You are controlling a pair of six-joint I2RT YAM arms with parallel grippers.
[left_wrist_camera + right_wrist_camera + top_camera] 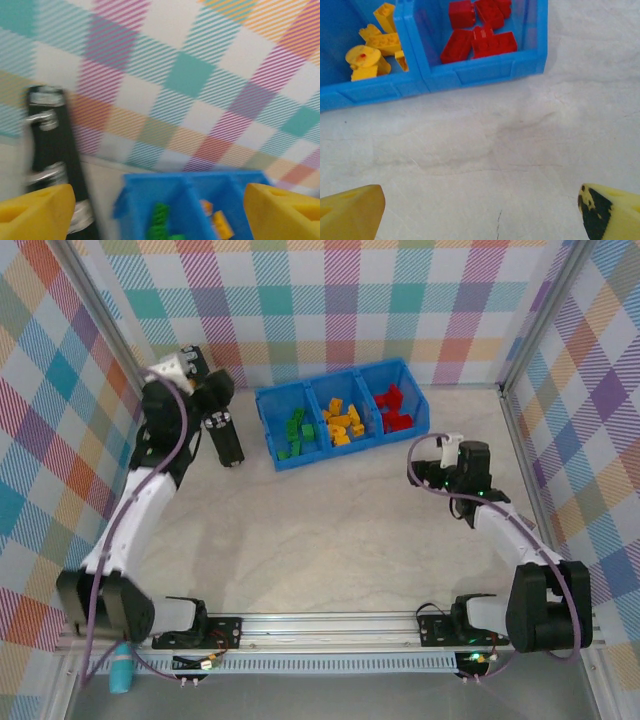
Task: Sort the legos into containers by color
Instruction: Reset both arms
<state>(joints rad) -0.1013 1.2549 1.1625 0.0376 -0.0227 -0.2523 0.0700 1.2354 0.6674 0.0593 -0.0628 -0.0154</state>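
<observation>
My right claw (pixel 480 207) is open and empty, and the blue bin (pixel 485 70) of sorted legos (pixel 487 42) sits just ahead, sideways.

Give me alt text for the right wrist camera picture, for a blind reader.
A blue bin sits at the top, one compartment holding red bricks and the one beside it yellow bricks. Bare pale table lies below, with the yellow fingertips of the open right gripper at the bottom corners.
</observation>
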